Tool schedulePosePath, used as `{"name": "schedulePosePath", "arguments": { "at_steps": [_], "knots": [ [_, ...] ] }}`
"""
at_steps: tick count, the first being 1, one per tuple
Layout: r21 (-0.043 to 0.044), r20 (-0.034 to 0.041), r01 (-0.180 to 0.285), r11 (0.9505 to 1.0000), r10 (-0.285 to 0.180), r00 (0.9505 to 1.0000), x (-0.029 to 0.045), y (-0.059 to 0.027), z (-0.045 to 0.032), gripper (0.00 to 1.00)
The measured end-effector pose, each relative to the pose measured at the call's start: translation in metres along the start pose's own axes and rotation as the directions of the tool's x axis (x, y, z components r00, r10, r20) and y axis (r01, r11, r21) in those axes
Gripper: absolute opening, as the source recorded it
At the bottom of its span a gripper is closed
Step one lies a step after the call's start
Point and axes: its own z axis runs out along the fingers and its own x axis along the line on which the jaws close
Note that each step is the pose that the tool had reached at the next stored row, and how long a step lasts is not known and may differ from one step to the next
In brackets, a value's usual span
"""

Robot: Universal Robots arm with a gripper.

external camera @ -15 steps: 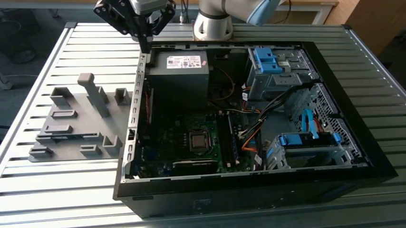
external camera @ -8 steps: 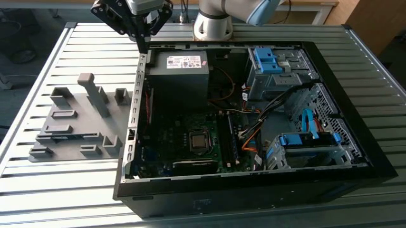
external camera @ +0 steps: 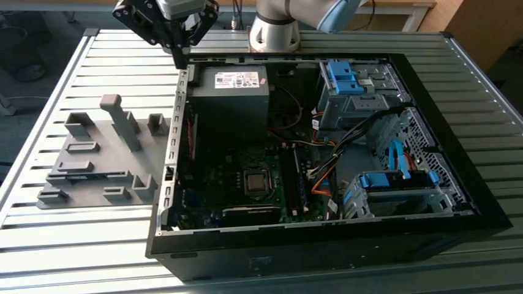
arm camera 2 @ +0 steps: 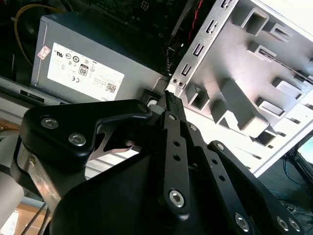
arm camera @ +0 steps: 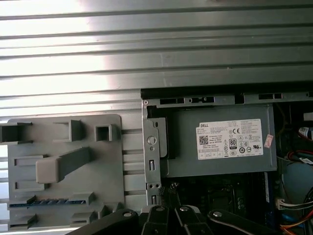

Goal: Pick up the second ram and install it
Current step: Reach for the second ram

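- The slatted metal table (external camera: 82, 257) carries an open computer case (external camera: 327, 248), which lies on its side nearest the exterior camera.
- Inside the case, the motherboard (external camera: 237, 184) is seen. A long dark strip at its three o'clock edge is judged to be the other memory stick (external camera: 300, 180), already seated in a slot.
- At nine o'clock of the case, just beside its wall, a grey fixture (external camera: 106, 153) of upright blocks is set on the table.
- The second ram (external camera: 86, 177) is found in that fixture, lying on edge in a low slot at the fixture's seven o'clock corner. In the first wrist view it is seen as a dark strip with blue marks (arm camera: 49, 201).
- Farther back, the power supply (external camera: 233, 92) is mounted in the case's eleven o'clock corner.
- The gripper (external camera: 178, 61) is held over that same corner, beside the power supply and well apart from the second ram. Whether the case wall is touched cannot be told.
- In the second wrist view the fingertips (arm camera 2: 168, 98) are seen drawn together, and nothing is clamped between them.
- At twelve o'clock, behind the case, the arm's base (external camera: 274, 30) is fixed.
- Progress is judged early: the second ram has not been picked up, so both the grasp and the seating in a motherboard slot are left to do.
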Motion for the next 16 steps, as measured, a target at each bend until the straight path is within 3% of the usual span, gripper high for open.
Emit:
{"name": "schedulePosePath", "arguments": {
  "at_steps": [16],
  "knots": [
    [0.0000, 0.0000, 0.000, 1.0000, 0.000, 1.0000, 0.0105, -0.0008, 0.0002, 0.11]
  ]
}}
